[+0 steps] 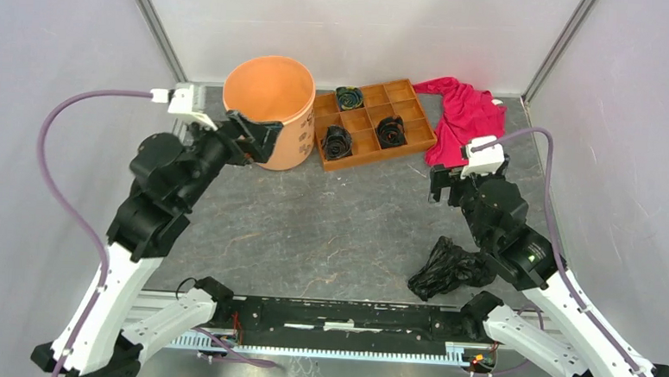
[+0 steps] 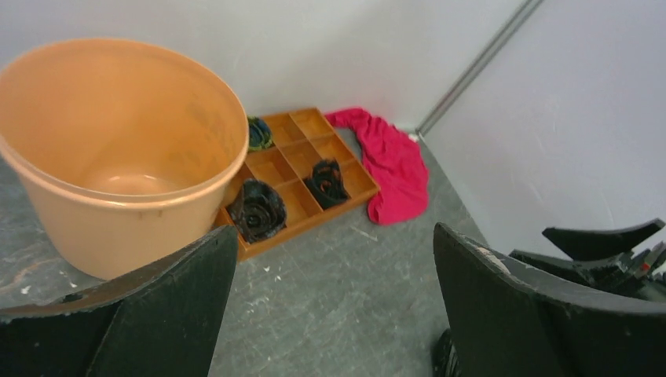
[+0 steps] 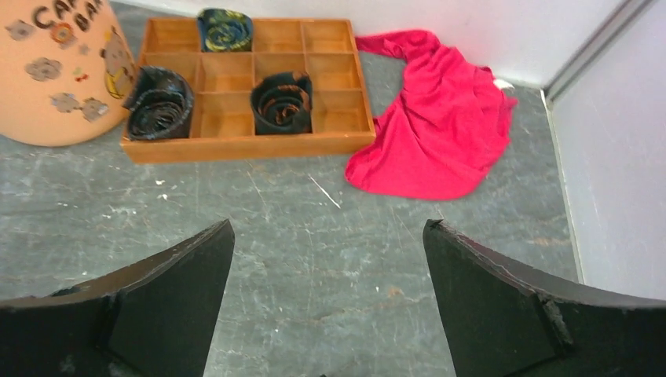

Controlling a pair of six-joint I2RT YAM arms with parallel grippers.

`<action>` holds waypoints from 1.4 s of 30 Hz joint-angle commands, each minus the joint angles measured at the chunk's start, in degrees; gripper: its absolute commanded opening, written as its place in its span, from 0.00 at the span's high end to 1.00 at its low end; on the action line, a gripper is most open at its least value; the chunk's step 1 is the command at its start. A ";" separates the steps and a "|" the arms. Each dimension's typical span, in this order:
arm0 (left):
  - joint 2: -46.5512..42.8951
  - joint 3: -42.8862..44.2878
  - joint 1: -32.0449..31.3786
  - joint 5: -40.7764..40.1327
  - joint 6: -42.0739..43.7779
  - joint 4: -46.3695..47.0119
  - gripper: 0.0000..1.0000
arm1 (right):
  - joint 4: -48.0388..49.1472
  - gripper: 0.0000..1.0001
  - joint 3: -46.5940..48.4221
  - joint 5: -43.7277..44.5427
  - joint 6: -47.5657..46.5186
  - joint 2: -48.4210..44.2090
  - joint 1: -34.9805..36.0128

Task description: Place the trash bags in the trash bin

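Observation:
The trash bin (image 1: 269, 107) is a light-orange bucket standing upright and empty at the back left; it also shows in the left wrist view (image 2: 118, 157) and, with small dark marks, in the right wrist view (image 3: 55, 71). The trash bag (image 1: 448, 268) lies crumpled as glossy black film on the table at the front right, beside my right arm. My left gripper (image 1: 260, 137) is open and empty, close to the bin's front side, and its jaws stand wide apart in its wrist view (image 2: 334, 243). My right gripper (image 1: 448, 181) is open and empty above bare table (image 3: 326, 228), beyond the bag.
A flat orange compartment tray (image 1: 373, 121) to the right of the bin holds three small coiled black rolls (image 3: 161, 102). A red cloth (image 1: 467, 109) lies at the back right by the wall post. Grey walls enclose the table on three sides.

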 commanded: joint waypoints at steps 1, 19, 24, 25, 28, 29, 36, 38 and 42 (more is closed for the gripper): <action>5.16 2.17 0.43 7.03 3.76 0.69 0.00 | -3.78 0.02 -0.13 5.04 3.20 0.94 -0.43; 9.36 -7.82 0.69 15.54 7.00 8.51 0.00 | -30.70 0.02 -12.83 14.10 40.02 12.40 -0.76; 9.43 -9.59 0.71 16.97 7.95 8.72 0.00 | -27.17 0.02 -16.33 7.81 41.55 14.35 -0.85; 9.44 -9.76 0.72 17.37 7.99 8.73 0.00 | -24.41 0.02 -17.25 4.87 39.44 14.47 -0.83; 9.14 -10.33 0.72 18.48 7.81 8.96 0.00 | -18.11 0.02 -18.42 -1.57 32.25 15.34 -0.82; 8.99 -10.70 0.72 18.56 7.81 9.01 0.00 | -16.42 0.05 -18.64 -2.84 30.71 15.94 -0.83; 8.17 -11.57 0.72 18.61 7.81 9.43 0.00 | -0.70 0.57 -22.04 -19.16 21.09 21.35 -0.72; 8.11 -11.66 0.72 18.24 7.90 9.43 0.00 | 5.89 0.74 -22.20 -24.77 19.30 22.57 -0.51; 8.26 -11.87 0.71 17.73 7.74 9.71 0.00 | 16.06 0.99 -16.06 -34.08 17.00 28.01 0.53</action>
